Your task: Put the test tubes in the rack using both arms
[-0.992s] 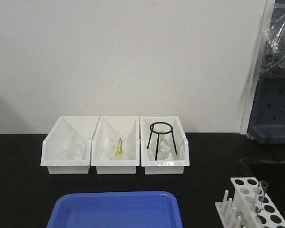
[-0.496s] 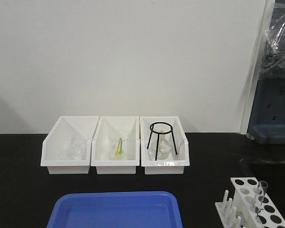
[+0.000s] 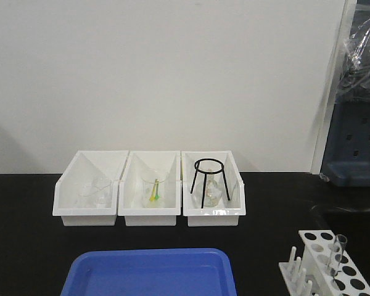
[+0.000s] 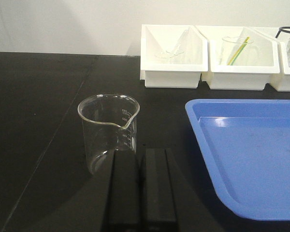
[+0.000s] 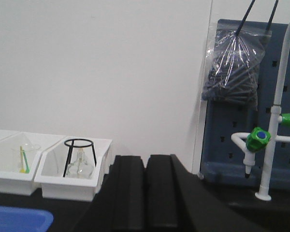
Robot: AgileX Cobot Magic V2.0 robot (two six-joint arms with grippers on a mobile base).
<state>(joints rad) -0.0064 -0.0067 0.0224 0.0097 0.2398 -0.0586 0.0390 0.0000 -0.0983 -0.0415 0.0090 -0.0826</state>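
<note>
Black tabletop (image 3: 24, 246) under a plain white wall holds everything. Both black grippers, left (image 4: 144, 159) and right (image 5: 146, 166), have their flat fingers pressed together, holding nothing. Just past the left one stands a clear glass beaker (image 4: 108, 130), beside a blue plastic tray (image 4: 251, 154). One slim clear glass test tube (image 3: 337, 254) stands upright in the small white holed rack (image 3: 324, 262) at the front right.
</note>
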